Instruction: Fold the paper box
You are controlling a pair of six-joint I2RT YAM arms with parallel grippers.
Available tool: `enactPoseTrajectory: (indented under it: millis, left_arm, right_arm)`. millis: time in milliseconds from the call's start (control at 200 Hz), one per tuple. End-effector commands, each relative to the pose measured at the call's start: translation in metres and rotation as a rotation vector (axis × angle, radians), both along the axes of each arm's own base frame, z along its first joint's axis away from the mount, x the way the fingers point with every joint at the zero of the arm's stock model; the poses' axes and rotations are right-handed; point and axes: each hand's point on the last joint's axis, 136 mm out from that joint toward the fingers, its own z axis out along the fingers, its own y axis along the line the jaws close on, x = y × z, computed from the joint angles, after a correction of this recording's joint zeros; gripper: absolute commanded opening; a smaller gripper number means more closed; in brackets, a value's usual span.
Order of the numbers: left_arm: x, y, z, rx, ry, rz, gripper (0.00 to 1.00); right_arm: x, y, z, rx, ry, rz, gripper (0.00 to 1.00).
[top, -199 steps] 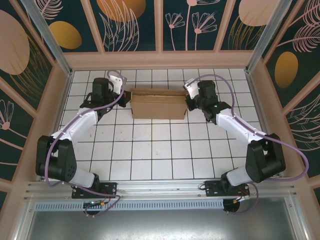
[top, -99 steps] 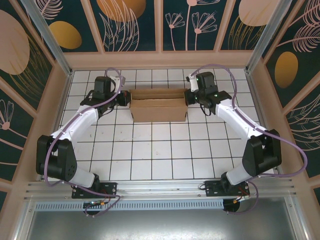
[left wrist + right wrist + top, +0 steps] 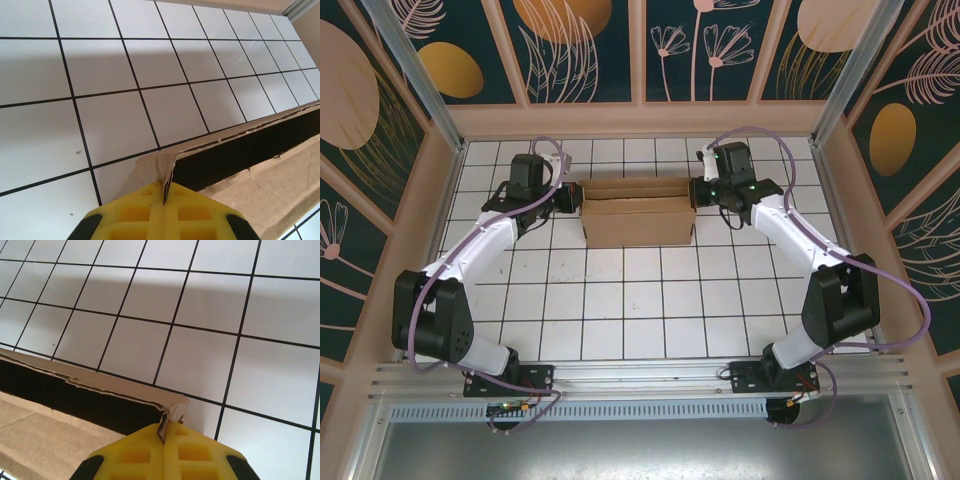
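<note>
The paper box (image 3: 637, 212) is a brown cardboard box standing in the far middle of the tiled floor, its top open as a dark slot (image 3: 250, 150) between two long walls. My left gripper (image 3: 570, 196) is at the box's left end, its yellow fingers (image 3: 145, 212) shut on the corner of the cardboard (image 3: 165, 170). At the box's right end my right gripper (image 3: 698, 192) is likewise shut, yellow fingers (image 3: 190, 452) pinching the crumpled corner (image 3: 167, 417) of the paper box (image 3: 50, 435).
White floor tiles with black lines (image 3: 640, 300) stretch toward the arm bases. Wooden walls (image 3: 640, 120) enclose the floor at the back and sides. A metal rail (image 3: 640, 375) runs along the near edge.
Both grippers stayed almost in place at the box ends, on its corners. The box front wall stands slightly more upright.
</note>
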Motion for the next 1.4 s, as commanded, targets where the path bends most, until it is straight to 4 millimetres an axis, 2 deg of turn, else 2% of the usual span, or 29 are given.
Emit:
enactPoseTrajectory:
  millis: [0,305,651,671,751,916,1001,1221,1396]
  left_arm:
    - [-0.02,-0.015,-0.012,-0.021,0.058,-0.053,0.0]
    - [-0.031,-0.016,-0.007,-0.015,0.033,-0.058,0.0]
    - [-0.038,-0.013,0.004,-0.013,-0.007,-0.053,0.0]
    - [-0.043,-0.012,-0.006,-0.007,0.012,-0.055,0.0]
    - [-0.047,-0.01,-0.013,0.005,0.019,-0.055,0.0]
    - [-0.05,-0.004,-0.018,0.04,0.017,-0.037,0.0]
    - [-0.053,-0.007,-0.019,0.025,0.022,-0.043,0.0]
    - [-0.063,-0.02,-0.039,0.057,0.053,-0.058,0.0]
    - [-0.061,-0.014,-0.039,0.101,0.033,-0.032,0.0]
  right_arm:
    - [-0.022,0.007,-0.023,-0.029,0.073,0.04,0.0]
    - [-0.033,0.002,-0.023,-0.051,0.026,0.016,0.0]
    - [-0.044,-0.006,-0.012,-0.064,-0.089,-0.007,0.0]
    - [-0.044,-0.006,-0.013,-0.067,-0.09,-0.007,0.0]
    - [-0.045,-0.008,-0.018,-0.083,-0.086,-0.008,0.0]
    - [-0.045,-0.009,-0.023,-0.105,-0.082,-0.005,0.0]
    - [-0.045,-0.008,-0.022,-0.11,-0.089,-0.006,0.0]
    - [-0.048,-0.006,-0.021,-0.142,-0.133,-0.011,0.0]
    - [-0.053,-0.01,-0.024,-0.183,-0.143,-0.009,0.0]
